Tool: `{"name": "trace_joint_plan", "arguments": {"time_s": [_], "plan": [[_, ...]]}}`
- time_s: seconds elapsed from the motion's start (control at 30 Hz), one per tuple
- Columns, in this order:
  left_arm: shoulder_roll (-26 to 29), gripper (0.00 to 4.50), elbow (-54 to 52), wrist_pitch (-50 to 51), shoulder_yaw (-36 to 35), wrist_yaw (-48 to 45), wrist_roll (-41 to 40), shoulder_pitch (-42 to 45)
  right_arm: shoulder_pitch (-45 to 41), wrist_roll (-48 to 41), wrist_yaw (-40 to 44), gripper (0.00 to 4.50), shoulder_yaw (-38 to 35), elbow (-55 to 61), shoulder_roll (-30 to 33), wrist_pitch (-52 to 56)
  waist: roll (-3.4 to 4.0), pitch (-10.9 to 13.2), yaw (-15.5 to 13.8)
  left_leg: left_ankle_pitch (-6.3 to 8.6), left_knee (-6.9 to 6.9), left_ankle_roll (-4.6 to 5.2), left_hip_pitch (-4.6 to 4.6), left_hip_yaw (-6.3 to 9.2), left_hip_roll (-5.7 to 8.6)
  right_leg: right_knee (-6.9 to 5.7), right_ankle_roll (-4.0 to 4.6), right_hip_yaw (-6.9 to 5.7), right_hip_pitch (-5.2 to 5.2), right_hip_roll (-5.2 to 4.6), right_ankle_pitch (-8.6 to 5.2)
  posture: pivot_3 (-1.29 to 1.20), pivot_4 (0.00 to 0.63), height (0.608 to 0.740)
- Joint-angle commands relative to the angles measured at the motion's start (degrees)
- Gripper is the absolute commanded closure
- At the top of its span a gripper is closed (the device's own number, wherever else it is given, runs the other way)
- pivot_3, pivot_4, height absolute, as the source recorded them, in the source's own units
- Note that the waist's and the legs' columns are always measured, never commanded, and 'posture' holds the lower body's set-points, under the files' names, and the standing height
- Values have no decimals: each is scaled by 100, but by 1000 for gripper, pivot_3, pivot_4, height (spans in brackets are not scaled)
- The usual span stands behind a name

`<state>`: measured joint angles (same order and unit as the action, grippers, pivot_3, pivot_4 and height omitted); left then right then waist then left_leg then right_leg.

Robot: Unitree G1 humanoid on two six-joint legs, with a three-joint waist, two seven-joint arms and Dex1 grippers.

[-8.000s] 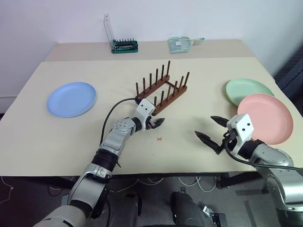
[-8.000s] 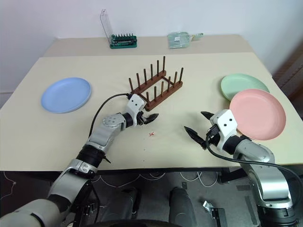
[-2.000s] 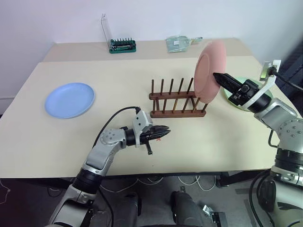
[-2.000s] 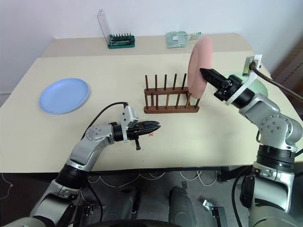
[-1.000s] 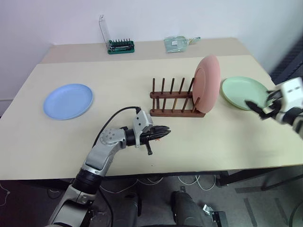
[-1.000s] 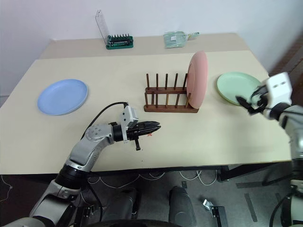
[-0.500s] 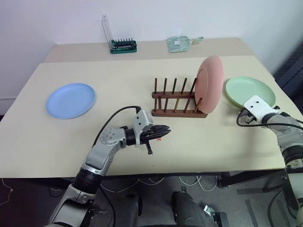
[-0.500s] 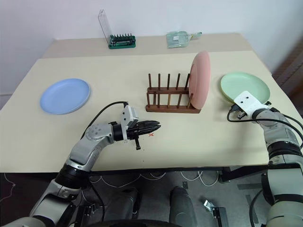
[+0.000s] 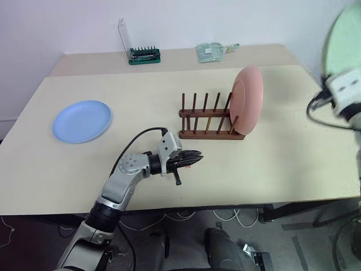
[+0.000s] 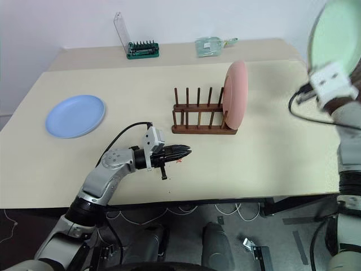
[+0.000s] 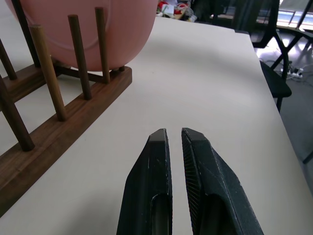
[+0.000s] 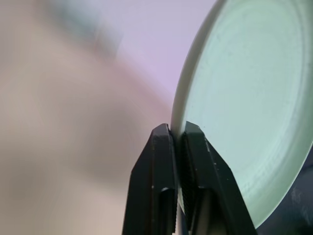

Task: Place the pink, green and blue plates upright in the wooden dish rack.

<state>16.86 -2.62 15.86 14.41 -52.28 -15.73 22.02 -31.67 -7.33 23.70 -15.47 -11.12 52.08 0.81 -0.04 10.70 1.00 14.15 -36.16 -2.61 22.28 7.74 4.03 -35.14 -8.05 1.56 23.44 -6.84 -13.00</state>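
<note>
Jaws: right gripper [image 12: 177, 134] clamped on green plate [image 10: 334, 35] rim, raised edge-on over bench [image 9: 282, 152] right edge, rack [image 9: 211, 121] leftward; left gripper [image 11: 174, 139] clenched, empty.

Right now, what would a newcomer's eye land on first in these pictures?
The pink plate standing on edge at the right end of the wooden dish rack in the middle of the table. Next, the green plate held aloft at far right, its rim pinched by the right gripper. The blue plate lies flat at far left, while the left gripper, jaws shut, hovers before the rack.
</note>
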Motion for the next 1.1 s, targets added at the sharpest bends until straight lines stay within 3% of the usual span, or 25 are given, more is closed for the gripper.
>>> {"name": "trace_joint_plan", "arguments": {"time_s": [0.03,0.1,0.23,0.43,0.73,1.1], "plan": [[-28,4045,-120,-46,-29,-24,-92,27,-194,-1261,436,4437,-387,1483,-92,921,-6,-1,-16,0,-1,0,0,1,0,1,0,-1,-2,0,0,0,150,740],[-49,4045,-84,-66,-19,-46,-89,56,-518,-2492,686,4437,-468,2290,-165,1794,-6,-1,-16,0,-3,0,0,4,1,4,0,-3,-5,0,0,0,150,740],[-64,4045,-57,-86,-24,-61,-80,70,-615,-4062,954,4437,-495,3198,-302,2860,-7,-1,-32,1,-1,1,3,9,0,5,1,-6,-3,0,0,0,150,740],[-82,4045,-65,-77,-56,-7,-61,53,-493,-5573,710,4437,-231,3711,-994,3717,-12,-1,-36,2,-5,4,5,10,1,6,2,-8,-2,-1,0,0,150,740],[-58,4045,-87,-69,-76,18,-63,40,-313,-5684,520,4437,98,2951,-1734,4054,-11,-1,-33,2,-3,4,5,9,1,3,1,-8,2,0,0,0,150,740],[-27,4045,-151,-28,-92,49,-80,-2,-117,-4985,806,4437,444,2298,-1769,4222,-11,-1,-28,2,-2,4,5,8,1,1,1,-8,4,0,0,0,150,740]]}}
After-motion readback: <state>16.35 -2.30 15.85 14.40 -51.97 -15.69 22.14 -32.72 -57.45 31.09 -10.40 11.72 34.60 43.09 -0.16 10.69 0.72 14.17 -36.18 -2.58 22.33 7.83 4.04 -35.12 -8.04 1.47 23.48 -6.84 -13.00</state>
